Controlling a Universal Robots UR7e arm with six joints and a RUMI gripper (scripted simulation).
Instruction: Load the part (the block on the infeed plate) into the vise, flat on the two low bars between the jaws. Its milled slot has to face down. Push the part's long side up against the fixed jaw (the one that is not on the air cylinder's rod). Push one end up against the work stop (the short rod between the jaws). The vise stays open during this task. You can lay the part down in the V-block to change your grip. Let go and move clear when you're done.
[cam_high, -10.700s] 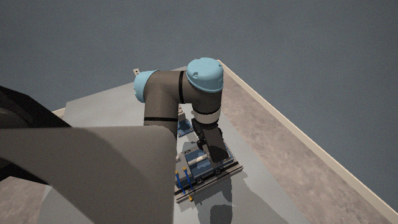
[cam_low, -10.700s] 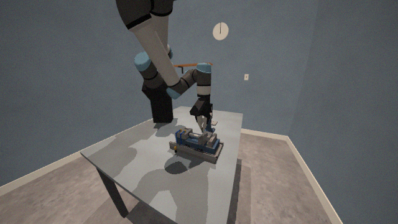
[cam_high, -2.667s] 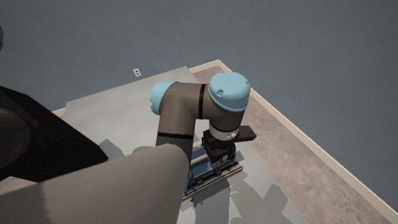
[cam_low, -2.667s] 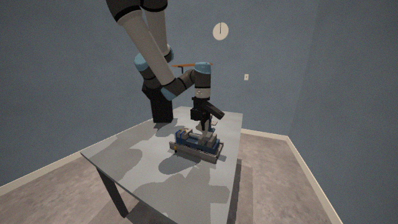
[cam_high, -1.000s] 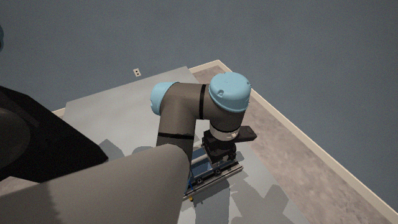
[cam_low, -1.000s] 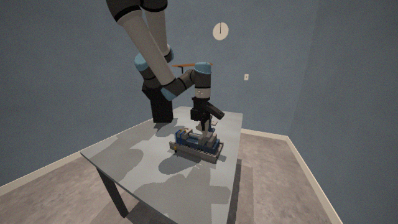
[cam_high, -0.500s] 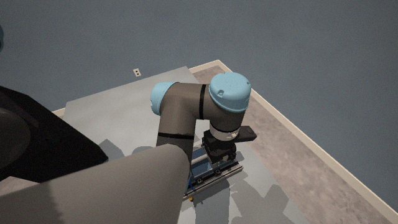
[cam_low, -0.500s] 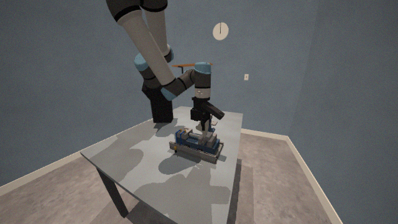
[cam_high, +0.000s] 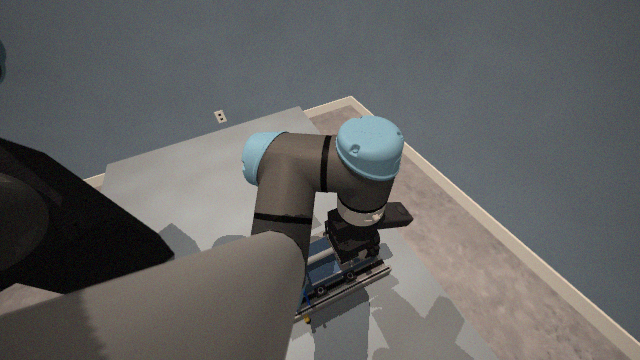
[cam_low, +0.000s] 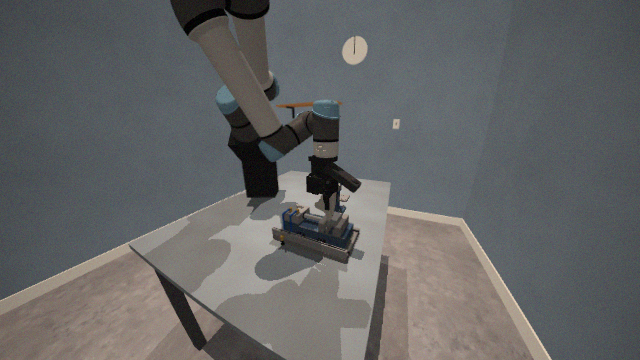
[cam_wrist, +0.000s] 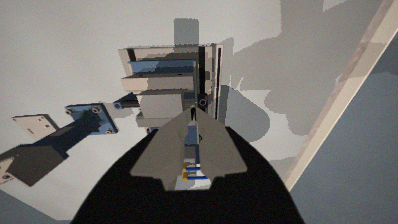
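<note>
Grey metal fingers met at their tips as I watched through the wrist camera; my gripper (cam_high: 361, 254) (cam_low: 329, 219) (cam_wrist: 194, 108) was closed, with nothing clamped in it. It pointed down over the blue vise (cam_high: 324, 270) (cam_low: 312, 230) (cam_wrist: 162, 66), its tips low beside one end of the block (cam_wrist: 160, 106). I couldn't tell whether they touched that end or stood just off it.

The block, as far as I could make out, lay in the vise between the jaws, its long side running away from my fingertips. Just past its far end from the tool, I saw the dark work stop (cam_wrist: 131, 103); I couldn't tell whether the two were touching. Along one long side stood the fixed jaw (cam_wrist: 157, 83), close by, though I couldn't judge the contact there. Which way the slot faced, I couldn't tell.

Beyond the stop, farther out from my tool, stood a blue footplate (cam_wrist: 106, 122) with bolts at its corners, and past that a pale plate (cam_wrist: 34, 126). Under it all was the grey table (cam_high: 175, 185) (cam_low: 240, 270) (cam_wrist: 75, 55).

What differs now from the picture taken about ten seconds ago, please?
The black two-jaw gripper has moved further over the blue and grey vise and turned, its black side housing now pointing away from the vise in the top view. The vise stayed put on the grey table.
</note>
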